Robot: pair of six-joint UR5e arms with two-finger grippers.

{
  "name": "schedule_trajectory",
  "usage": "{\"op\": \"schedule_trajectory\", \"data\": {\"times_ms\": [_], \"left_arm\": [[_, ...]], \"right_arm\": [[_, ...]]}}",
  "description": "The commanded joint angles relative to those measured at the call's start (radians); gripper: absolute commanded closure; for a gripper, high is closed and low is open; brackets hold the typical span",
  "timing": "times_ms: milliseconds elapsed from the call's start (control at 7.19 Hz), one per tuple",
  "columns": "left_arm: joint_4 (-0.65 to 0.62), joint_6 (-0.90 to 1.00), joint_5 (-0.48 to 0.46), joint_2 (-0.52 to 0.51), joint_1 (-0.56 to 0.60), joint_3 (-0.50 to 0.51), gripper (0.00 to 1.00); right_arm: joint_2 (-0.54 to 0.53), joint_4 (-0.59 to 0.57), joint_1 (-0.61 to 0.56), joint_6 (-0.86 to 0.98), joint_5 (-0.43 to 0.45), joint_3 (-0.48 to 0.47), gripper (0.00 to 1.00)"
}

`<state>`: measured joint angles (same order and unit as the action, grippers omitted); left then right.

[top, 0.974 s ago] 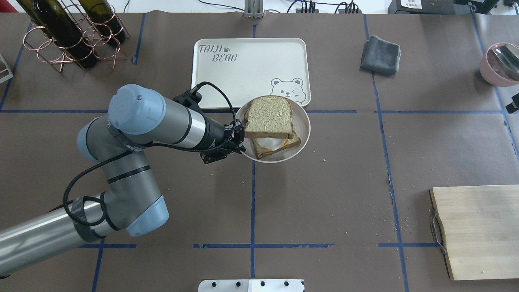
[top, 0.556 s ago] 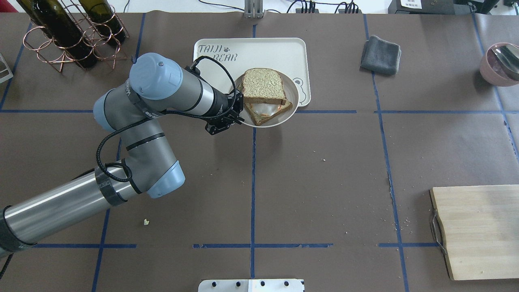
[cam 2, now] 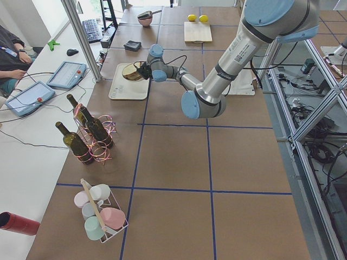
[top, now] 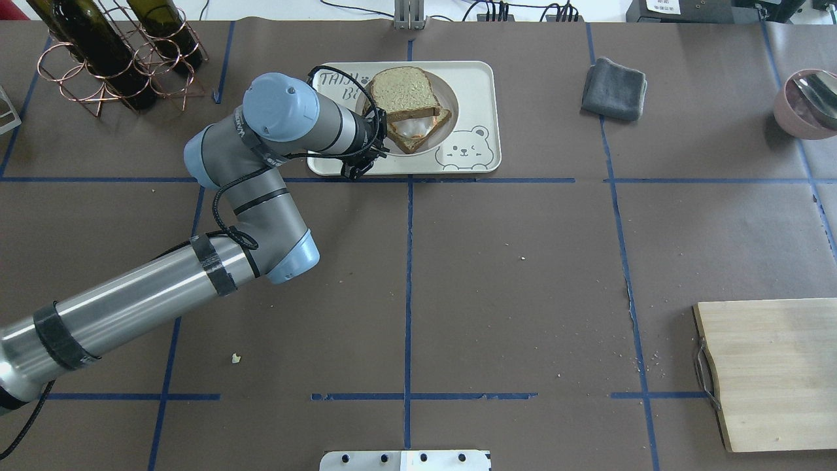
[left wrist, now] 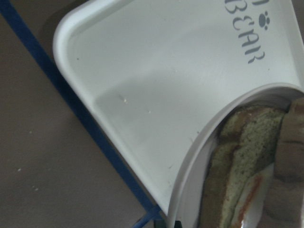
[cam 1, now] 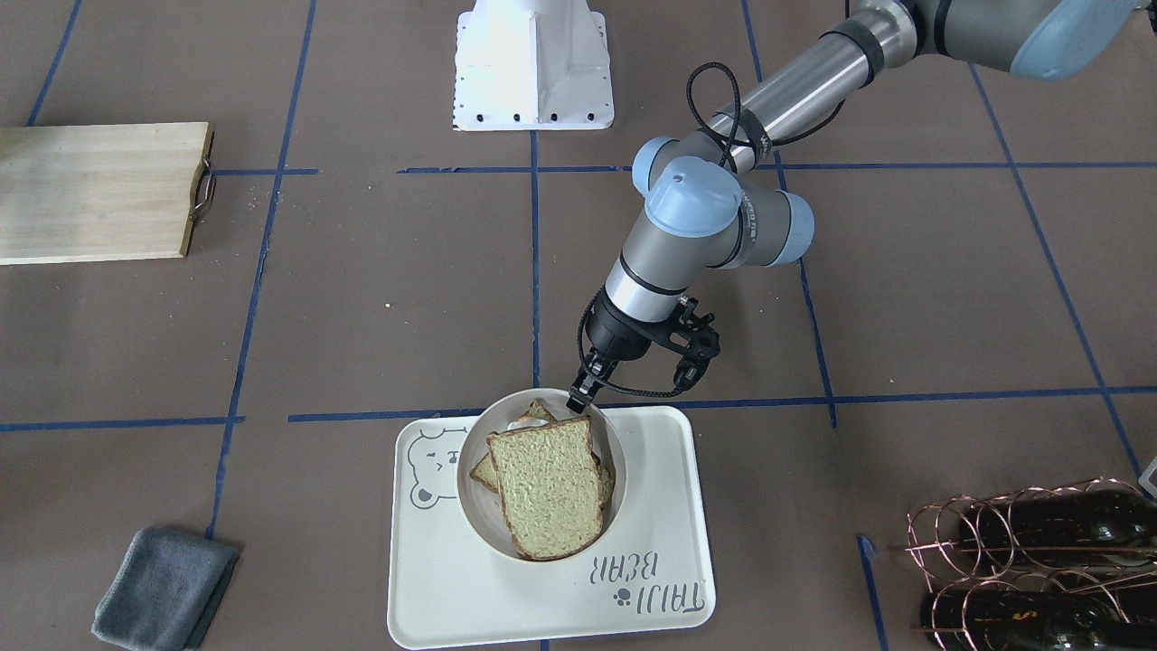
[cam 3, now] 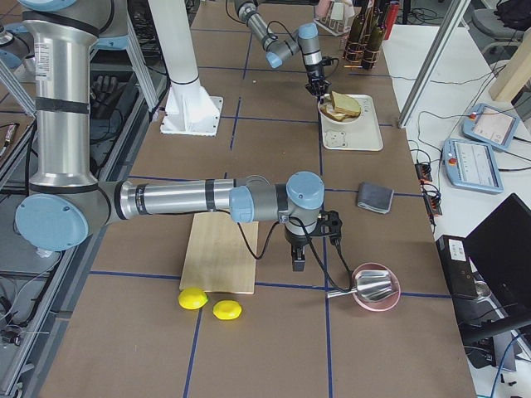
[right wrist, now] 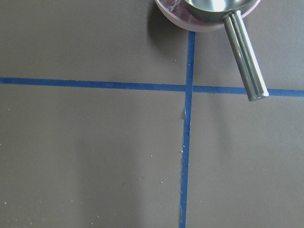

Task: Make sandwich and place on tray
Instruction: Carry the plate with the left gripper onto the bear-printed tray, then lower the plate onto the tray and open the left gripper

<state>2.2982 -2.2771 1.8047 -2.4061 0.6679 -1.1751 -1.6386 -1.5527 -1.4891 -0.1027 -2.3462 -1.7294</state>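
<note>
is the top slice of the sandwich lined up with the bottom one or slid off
Slid off: egg and bottom slice stick out past the top slice, overhead.

Your widest passage is the brown desk [top: 523, 294] between the tray [top: 474, 78] and the wooden board [top: 771, 373]; only crumbs lie there. The left arm [top: 281, 131] slants across the desk's left half and blocks the tray's near-left corner, its fingers [cam 1: 578, 396] at the rim of the plate [top: 448, 98], which covers the tray's middle part. The bottle rack [top: 111, 65] closes the far-left corner. The grey cloth [top: 613, 88] and pink bowl [top: 801, 108] stand far right, with the right arm [cam 3: 207, 197] low near the bowl.
</note>
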Motion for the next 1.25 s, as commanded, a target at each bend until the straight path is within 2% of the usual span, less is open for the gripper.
{"op": "schedule_trajectory", "data": {"times_ms": [0,278,417,556,834,1113], "left_arm": [[0.044,-0.009,-0.039,-0.050,0.002,0.121,1.00],[0.043,-0.009,-0.039,-0.056,0.001,0.132,1.00],[0.044,0.011,-0.038,-0.056,0.001,0.127,0.53],[0.038,0.058,-0.036,-0.044,-0.001,0.088,0.01],[0.006,0.163,0.011,0.112,-0.001,-0.140,0.00],[-0.148,0.342,0.035,0.197,0.001,-0.309,0.00]], "right_arm": [[-0.001,-0.001,-0.003,0.000,-0.008,0.002,0.00],[-0.001,-0.001,-0.010,0.000,-0.016,0.002,0.00],[-0.001,-0.001,-0.014,0.000,-0.025,0.002,0.00],[-0.001,-0.001,-0.016,0.000,-0.025,0.001,0.00],[0.000,-0.003,-0.016,0.000,-0.025,0.001,0.00],[0.000,-0.004,-0.017,0.001,-0.024,0.002,0.00]]}}
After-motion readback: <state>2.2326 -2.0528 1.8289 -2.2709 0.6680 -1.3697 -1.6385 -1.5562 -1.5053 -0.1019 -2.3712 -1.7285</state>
